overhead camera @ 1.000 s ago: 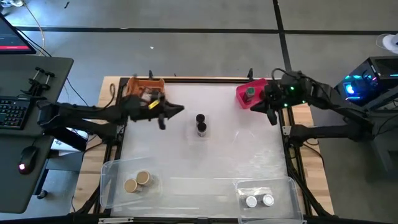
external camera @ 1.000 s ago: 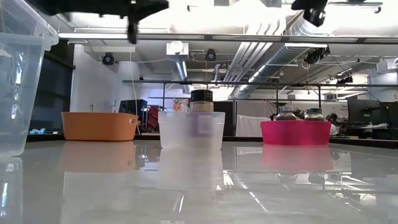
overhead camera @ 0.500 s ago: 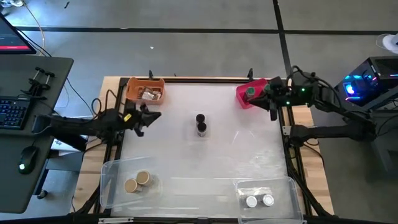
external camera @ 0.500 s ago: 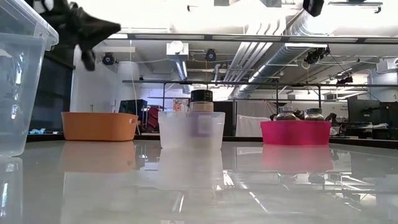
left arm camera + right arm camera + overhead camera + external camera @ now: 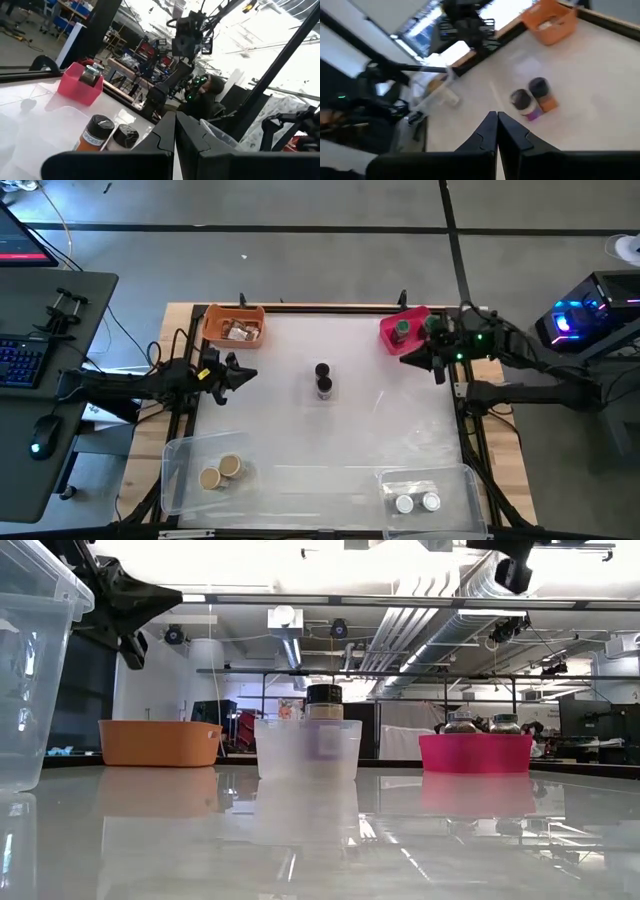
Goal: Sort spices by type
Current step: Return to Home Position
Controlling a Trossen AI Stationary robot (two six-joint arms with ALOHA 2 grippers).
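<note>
Two dark-capped spice jars [image 5: 322, 380] stand in a small clear tub [image 5: 307, 748] at the table's middle. A green-capped jar [image 5: 401, 328] sits in the pink bin [image 5: 388, 335], and flat packets [image 5: 238, 331] lie in the orange bin [image 5: 215, 320]. Two tan-capped jars [image 5: 220, 472] and two white-capped jars [image 5: 417, 502] rest in clear tubs at the near edge. My left gripper [image 5: 245, 373] hangs shut at the table's left edge, holding nothing. My right gripper [image 5: 408, 352] is shut and holds nothing, just near of the pink bin.
The big clear tub [image 5: 175, 480] at the near left and another [image 5: 470, 480] at the near right line the front edge. Open tabletop [image 5: 380, 420] lies between the middle jars and those tubs. A desk with a keyboard [image 5: 20, 360] stands left of the table.
My left gripper has drawn back from over the table beside the orange bin toward the table's left edge and has sunk lower, still shut. My right gripper has rolled and tipped a little beside the pink bin. No jar has moved.
</note>
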